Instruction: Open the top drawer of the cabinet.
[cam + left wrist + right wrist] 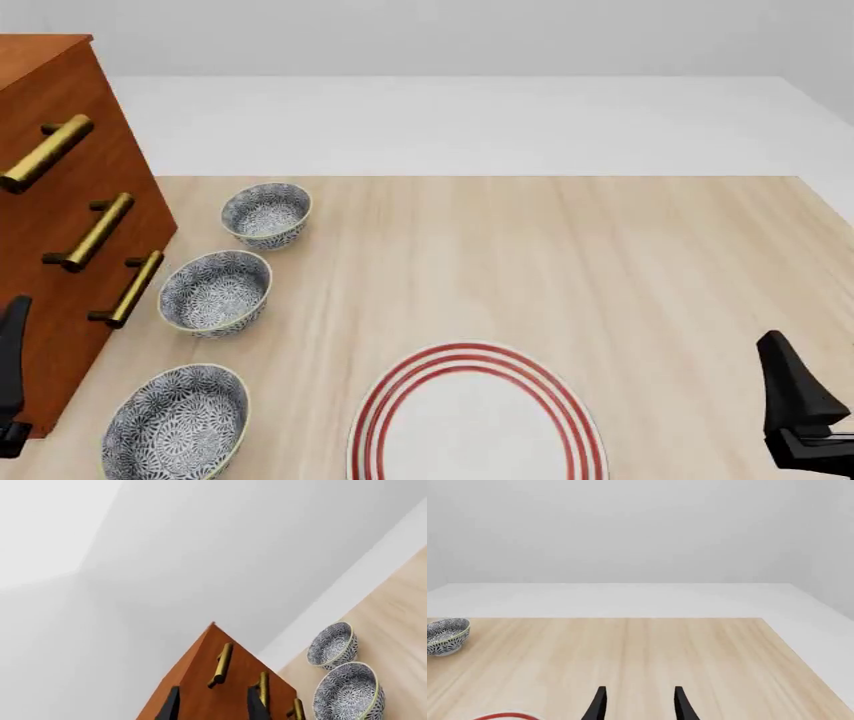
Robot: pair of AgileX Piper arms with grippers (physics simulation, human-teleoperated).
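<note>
The cabinet point(54, 335) stands at the table's far left, reddish-brown with three stacked drawers. The top drawer point(60, 105) looks flush with the front, and its brass handle point(47, 152) is the uppermost bar. In the left wrist view the cabinet point(200, 680) fills the lower middle, with the top handle point(221, 665) ahead of the fingers. My left gripper point(213, 707) is open and empty; it shows at the front view's left edge point(11, 350), low beside the cabinet. My right gripper point(640, 705) is open and empty over the table's near right point(790, 385).
Three patterned bowls point(266, 213) point(215, 290) point(175, 420) stand in a row just right of the cabinet. A white plate with red rings point(474, 420) lies at the front middle. Two lower brass handles point(91, 232) point(127, 290) sit under the top one. The wooden table point(601, 260) ends at a white floor.
</note>
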